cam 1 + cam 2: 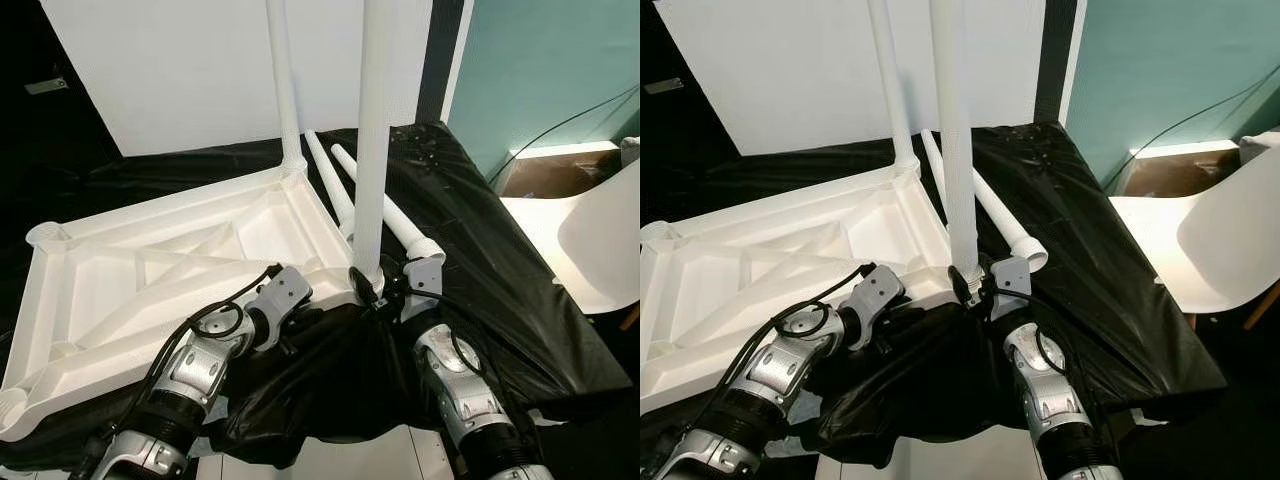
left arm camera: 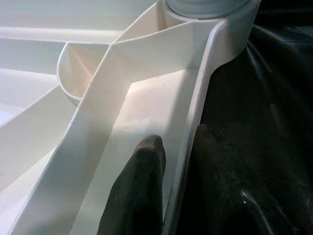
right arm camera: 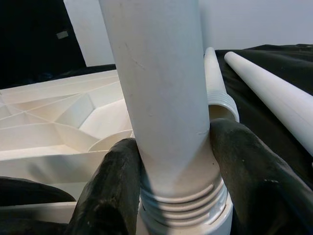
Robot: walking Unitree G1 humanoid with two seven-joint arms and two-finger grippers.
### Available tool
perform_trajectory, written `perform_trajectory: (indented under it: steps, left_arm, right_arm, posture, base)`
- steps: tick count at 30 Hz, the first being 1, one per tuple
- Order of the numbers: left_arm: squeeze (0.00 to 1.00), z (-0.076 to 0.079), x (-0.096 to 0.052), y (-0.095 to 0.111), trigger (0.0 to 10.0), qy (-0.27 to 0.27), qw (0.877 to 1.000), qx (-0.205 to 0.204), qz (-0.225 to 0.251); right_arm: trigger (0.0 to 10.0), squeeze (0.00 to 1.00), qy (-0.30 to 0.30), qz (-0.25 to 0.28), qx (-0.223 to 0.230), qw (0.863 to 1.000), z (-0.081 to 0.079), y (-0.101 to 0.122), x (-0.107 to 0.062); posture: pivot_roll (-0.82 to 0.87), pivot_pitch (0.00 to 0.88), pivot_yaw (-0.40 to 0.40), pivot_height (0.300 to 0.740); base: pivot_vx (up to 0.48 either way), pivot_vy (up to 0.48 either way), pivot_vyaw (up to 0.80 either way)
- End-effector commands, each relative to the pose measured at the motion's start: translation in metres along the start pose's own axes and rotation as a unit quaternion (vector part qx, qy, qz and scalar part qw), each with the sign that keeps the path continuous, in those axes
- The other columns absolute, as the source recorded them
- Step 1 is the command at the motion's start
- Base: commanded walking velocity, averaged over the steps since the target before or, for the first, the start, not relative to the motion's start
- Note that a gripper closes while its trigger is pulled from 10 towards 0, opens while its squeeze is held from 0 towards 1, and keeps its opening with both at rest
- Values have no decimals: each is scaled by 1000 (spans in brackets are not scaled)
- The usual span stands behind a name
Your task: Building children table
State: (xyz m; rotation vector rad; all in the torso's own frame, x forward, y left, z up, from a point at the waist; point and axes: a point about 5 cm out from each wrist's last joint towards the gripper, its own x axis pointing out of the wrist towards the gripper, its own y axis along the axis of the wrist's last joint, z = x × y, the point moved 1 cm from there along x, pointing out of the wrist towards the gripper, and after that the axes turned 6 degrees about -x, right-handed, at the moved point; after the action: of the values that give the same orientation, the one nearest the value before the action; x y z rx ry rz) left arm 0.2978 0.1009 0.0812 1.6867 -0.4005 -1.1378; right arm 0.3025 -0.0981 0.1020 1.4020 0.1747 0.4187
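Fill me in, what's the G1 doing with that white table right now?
It is assembling a children's table. The white tabletop lies upside down on a surface covered in black sheet. The right gripper is shut on an upright leg just above its threads, at the near corner socket. The left gripper clamps the tabletop's rim beside that corner, one finger on each side of the rim. One far leg already stands in its socket; two spare legs lie on the sheet.
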Motion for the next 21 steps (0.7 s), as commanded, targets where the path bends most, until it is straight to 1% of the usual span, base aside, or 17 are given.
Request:
perform_trajectory:
  steps: [1,2,3,4,5,6,9,10,11,12,13,14,15,16,17,19,21]
  left_arm:
    - [0,17,6,-34,10000,-40,997,-33,-64]
    - [0,17,6,-34,10000,-40,997,-33,-64]
    - [0,17,6,-34,10000,-40,997,-33,-64]
    - [0,17,6,-34,10000,-40,997,-33,-64]
    - [0,17,6,-33,10000,-40,997,-33,-64]
    - [0,17,6,-33,10000,-41,997,-32,-64]
    - [0,17,6,-33,10000,-41,997,-32,-64]
    - [0,17,7,-32,10000,-42,997,-31,-64]
    - [0,17,7,-32,10000,-43,997,-30,-64]
    - [0,17,7,-32,10000,-43,997,-30,-64]
    - [0,16,6,-32,10000,-43,997,-30,-64]
    - [0,16,6,-32,10000,-43,997,-29,-65]
    - [0,16,6,-32,10000,-43,997,-29,-65]
    - [0,16,6,-32,10000,-44,996,-29,-65]
    - [0,16,6,-32,10000,-44,996,-29,-65]
    - [0,16,6,-32,10000,-45,996,-27,-66]
    - [0,16,6,-32,10000,-45,996,-27,-66]
  right_arm:
    - [0,0,-43,-33,-4,998,16,-10,-5]
    - [10000,0,-15,-27,-12,999,11,-7,-3]
    - [10000,310,12,-22,-16,1000,7,-5,-2]
    - [10000,310,12,-22,-16,1000,7,-5,-2]
    - [10000,310,29,-18,-19,999,4,-3,-2]
    - [10000,1000,55,-17,-20,998,7,-2,0]
    - [10000,1000,55,-17,-20,998,7,-2,0]
    - [10000,47,84,-19,-29,996,12,-2,2]
    - [10000,0,110,-15,-42,993,20,2,5]
    - [10000,0,110,-15,-42,993,20,2,5]
    - [10000,0,134,-13,-52,989,25,5,8]
    - [10000,0,145,-12,-59,988,27,7,9]
    - [10000,0,145,-12,-59,988,27,7,9]
    - [10000,0,164,-9,-66,984,31,11,12]
    - [10000,0,164,-9,-66,984,31,11,12]
    - [10000,0,198,-10,-87,976,38,18,20]
    - [10000,0,198,-10,-87,976,38,18,20]
  posture:
    - [-26,0,27,740]
    - [-28,0,28,740]
    - [-30,0,30,740]
    - [-30,0,30,740]
    - [-32,0,31,740]
    - [-32,0,31,740]
    - [-32,0,31,740]
    - [-35,0,37,740]
    - [-36,0,39,740]
    - [-36,0,39,740]
    - [-36,0,40,740]
    - [-36,0,40,740]
    - [-36,0,40,740]
    - [-38,0,44,740]
    - [-38,0,44,740]
    - [-38,0,46,740]
    - [-38,0,46,740]
  base:
    - [0,0,0]
    - [0,0,0]
    - [0,0,0]
    - [0,0,0]
    - [0,0,0]
    - [0,0,0]
    - [0,0,0]
    - [0,0,0]
    - [0,0,0]
    - [0,0,0]
    - [0,0,0]
    - [0,0,0]
    - [0,0,0]
    - [0,0,0]
    - [0,0,0]
    - [0,0,0]
    - [0,0,0]
